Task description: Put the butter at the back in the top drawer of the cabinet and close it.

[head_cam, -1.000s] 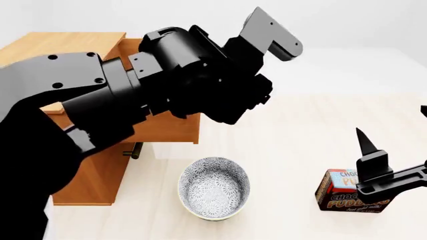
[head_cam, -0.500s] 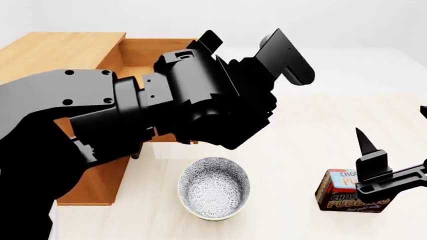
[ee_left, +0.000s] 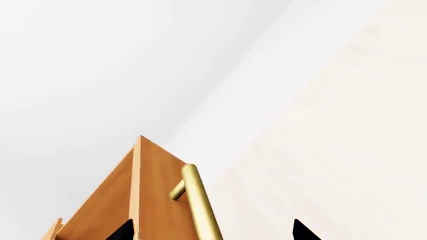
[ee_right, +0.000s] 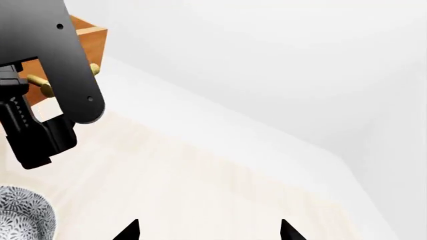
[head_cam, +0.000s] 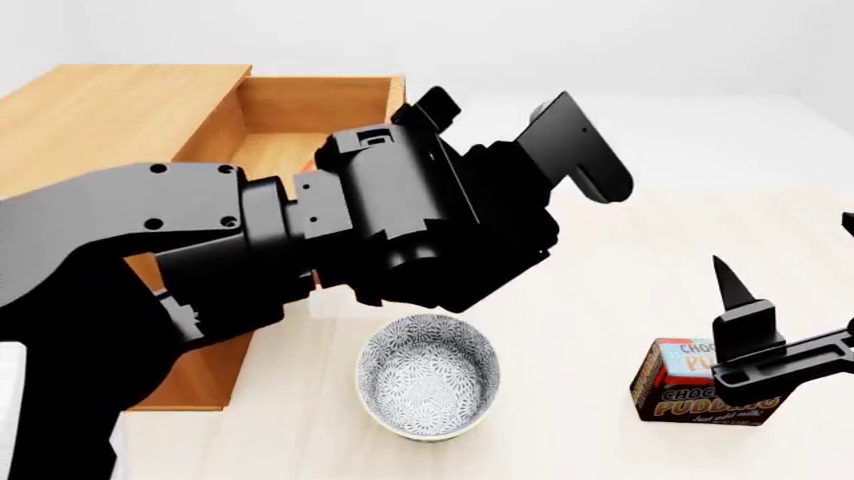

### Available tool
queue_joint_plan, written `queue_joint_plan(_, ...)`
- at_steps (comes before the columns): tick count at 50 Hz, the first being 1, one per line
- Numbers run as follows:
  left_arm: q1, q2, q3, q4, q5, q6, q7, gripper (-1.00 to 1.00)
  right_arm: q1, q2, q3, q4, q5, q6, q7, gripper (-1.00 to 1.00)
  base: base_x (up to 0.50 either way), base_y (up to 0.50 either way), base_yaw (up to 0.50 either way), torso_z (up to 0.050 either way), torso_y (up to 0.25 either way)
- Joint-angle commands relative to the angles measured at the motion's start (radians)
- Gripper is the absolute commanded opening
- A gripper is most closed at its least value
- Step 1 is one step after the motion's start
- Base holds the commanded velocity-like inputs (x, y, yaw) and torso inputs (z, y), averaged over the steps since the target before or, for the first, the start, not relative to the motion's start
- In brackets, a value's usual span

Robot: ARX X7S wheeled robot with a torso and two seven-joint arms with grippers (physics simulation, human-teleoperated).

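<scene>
The cabinet (head_cam: 120, 110) stands at the left with its top drawer (head_cam: 320, 100) pulled open. My left arm covers most of the drawer's inside. A thin orange-red sliver (head_cam: 316, 158) shows beside the arm; I cannot tell if it is the butter. In the left wrist view my left gripper (ee_left: 213, 232) is open, its fingertips either side of the drawer's brass handle (ee_left: 199, 205) and drawer front (ee_left: 157, 195). My right gripper (head_cam: 787, 255) hangs open above the table at the right, holding nothing; its tips also show in the right wrist view (ee_right: 208, 232).
A patterned bowl (head_cam: 427, 375) sits on the table just in front of the left arm. A chocolate pudding box (head_cam: 681, 385) lies under the right gripper. The bowl's rim (ee_right: 23, 220) and the left arm (ee_right: 53, 75) show in the right wrist view.
My left arm has swung out from over the drawer toward its front, uncovering more of the drawer's inside. The right arm, bowl and pudding box have not moved.
</scene>
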Motion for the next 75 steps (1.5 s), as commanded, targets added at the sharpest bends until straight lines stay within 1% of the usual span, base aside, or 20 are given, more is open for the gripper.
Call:
queue_joint_plan(1, 0.011, 0.000, -0.001, -0.022, 0.010, 0.005, 0.052, 1.00, -0.005, 0.000, 0.005, 0.000, 0.000, 0.001, 0.002, 1.00, 0.00, 0.00, 0.00, 0.000, 0.000)
queue_joint_plan(15, 0.039, 0.000, -0.002, -0.058, 0.036, -0.011, 0.075, 1.00, -0.021, 0.000, 0.000, 0.001, -0.016, -0.007, -0.004, 1.00, 0.00, 0.00, 0.00, 0.000, 0.000)
queue_joint_plan(36, 0.089, 0.000, -0.003, -0.110, 0.046, -0.119, 0.102, 1.00, -0.029, 0.000, 0.008, 0.002, -0.017, -0.008, -0.003, 1.00, 0.00, 0.00, 0.00, 0.000, 0.000)
queue_joint_plan(41, 0.095, 0.000, -0.003, -0.120, 0.045, -0.153, 0.088, 1.00, -0.028, 0.000, 0.014, -0.001, -0.012, -0.004, 0.000, 1.00, 0.00, 0.00, 0.00, 0.000, 0.000)
queue_joint_plan(49, 0.097, 0.000, -0.002, -0.170, 0.003, -0.221, 0.013, 1.00, -0.025, 0.000, 0.023, -0.005, -0.002, 0.002, 0.006, 1.00, 0.00, 0.00, 0.00, 0.000, 0.000)
queue_joint_plan(56, 0.100, 0.000, 0.000, -0.210, -0.017, -0.261, -0.026, 1.00, -0.027, 0.000, 0.027, -0.007, 0.000, 0.004, 0.008, 1.00, 0.00, 0.00, 0.00, 0.000, 0.000)
queue_joint_plan(63, 0.113, 0.000, -0.002, -0.237, 0.010, -0.286, -0.007, 1.00, -0.029, 0.000, 0.030, -0.008, 0.000, 0.005, 0.008, 1.00, 0.00, 0.00, 0.00, 0.000, 0.000)
queue_joint_plan(75, 0.127, 0.000, -0.006, -0.272, 0.067, -0.284, 0.036, 1.00, -0.039, 0.000, 0.029, -0.009, -0.009, 0.000, 0.005, 1.00, 0.00, 0.00, 0.00, 0.000, 0.000)
